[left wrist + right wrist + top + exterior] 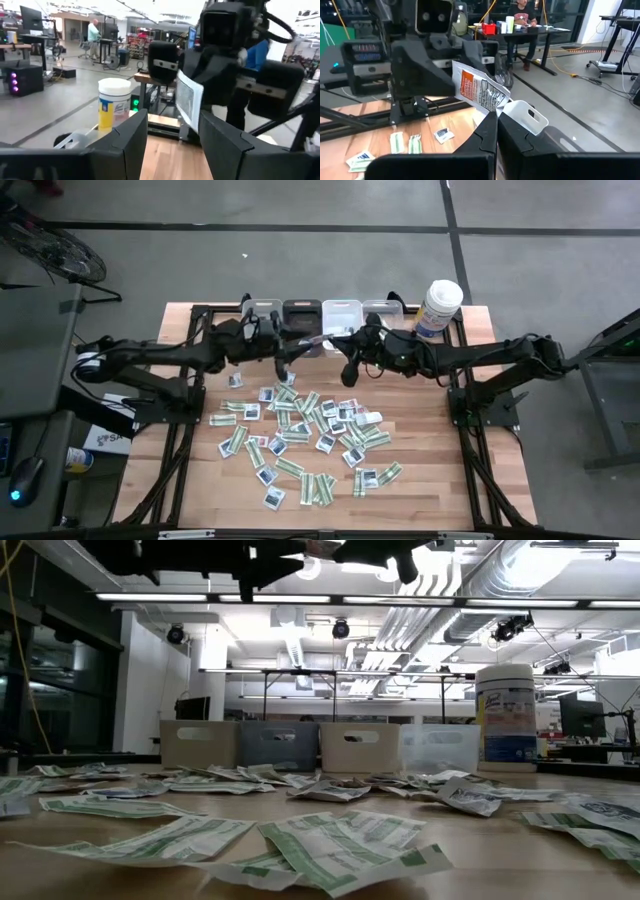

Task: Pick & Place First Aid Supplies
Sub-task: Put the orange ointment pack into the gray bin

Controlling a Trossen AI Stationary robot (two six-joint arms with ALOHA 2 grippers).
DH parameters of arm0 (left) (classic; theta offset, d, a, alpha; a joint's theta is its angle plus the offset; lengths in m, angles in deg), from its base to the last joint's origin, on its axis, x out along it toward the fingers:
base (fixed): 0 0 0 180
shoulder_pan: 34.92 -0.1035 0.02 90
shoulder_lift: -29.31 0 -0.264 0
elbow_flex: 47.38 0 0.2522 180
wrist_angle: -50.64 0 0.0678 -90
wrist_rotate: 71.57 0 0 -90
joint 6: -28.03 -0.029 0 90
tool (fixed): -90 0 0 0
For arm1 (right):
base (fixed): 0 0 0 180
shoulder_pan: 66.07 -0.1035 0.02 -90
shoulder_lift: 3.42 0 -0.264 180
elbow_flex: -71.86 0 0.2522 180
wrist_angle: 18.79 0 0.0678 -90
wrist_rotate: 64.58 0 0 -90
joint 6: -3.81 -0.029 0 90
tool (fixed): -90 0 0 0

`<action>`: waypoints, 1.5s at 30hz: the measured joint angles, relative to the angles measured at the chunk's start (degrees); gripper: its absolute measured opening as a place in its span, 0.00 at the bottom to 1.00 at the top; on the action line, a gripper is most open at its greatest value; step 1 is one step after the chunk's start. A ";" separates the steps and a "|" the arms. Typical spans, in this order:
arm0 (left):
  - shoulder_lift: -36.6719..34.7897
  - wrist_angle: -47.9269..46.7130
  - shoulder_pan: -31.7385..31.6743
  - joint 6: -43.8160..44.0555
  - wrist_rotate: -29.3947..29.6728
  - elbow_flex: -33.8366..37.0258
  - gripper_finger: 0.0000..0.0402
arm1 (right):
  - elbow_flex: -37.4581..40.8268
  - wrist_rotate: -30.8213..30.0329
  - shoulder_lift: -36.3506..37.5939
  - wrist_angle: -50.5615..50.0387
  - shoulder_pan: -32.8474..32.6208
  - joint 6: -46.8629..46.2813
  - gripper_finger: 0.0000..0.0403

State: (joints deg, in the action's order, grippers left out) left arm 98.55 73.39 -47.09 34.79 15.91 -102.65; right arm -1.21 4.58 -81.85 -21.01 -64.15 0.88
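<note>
Both arms meet above the far bin row; right gripper pinches a white paper packet, left gripper parted, holding nothing.

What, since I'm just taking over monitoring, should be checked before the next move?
1. Right gripper shut on the white paper packet with orange label: ok.
2. Left gripper open, the packet's free end between its fingers: ok.
3. Held packet directly over the white plastic bin: cannot tell.
4. Grippers clear of each other: cannot tell; they face closely.
5. Wooden table cleared of the loose green-and-white packets: not ok, many remain.
</note>
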 joint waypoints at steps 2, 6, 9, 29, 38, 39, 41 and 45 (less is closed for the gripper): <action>0.76 0.17 0.03 -0.01 -0.67 -1.06 0.43 | 0.00 0.23 0.00 -0.21 0.00 0.45 0.00; 2.32 -0.74 0.18 0.30 -1.27 -2.52 0.43 | 0.00 0.85 0.00 -0.48 0.04 0.68 0.00; 3.56 -0.64 0.15 1.02 -2.28 -3.37 0.42 | 0.00 0.89 0.01 -1.06 0.12 1.54 0.00; 4.59 -1.51 0.17 1.06 -2.28 -4.56 0.02 | 0.00 2.21 0.04 -2.78 1.51 1.96 0.00; 4.55 -1.90 0.16 1.06 -1.64 -4.56 0.00 | 0.00 3.17 0.04 -2.79 1.51 3.45 0.00; 4.55 -1.92 0.16 1.06 -1.64 -4.56 0.00 | 0.00 3.18 0.04 -2.80 1.51 3.45 0.01; 4.55 -2.00 0.15 1.06 -1.61 -4.56 0.00 | 0.00 3.32 0.04 -2.74 1.51 3.45 0.03; 4.55 -2.06 0.17 1.06 -1.04 -4.56 0.00 | 0.00 3.50 0.27 -3.82 1.51 3.01 0.13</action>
State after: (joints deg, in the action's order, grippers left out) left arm 103.09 71.33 -46.91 35.84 14.88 -107.21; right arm -1.21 8.08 -81.58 -24.83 -62.65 3.89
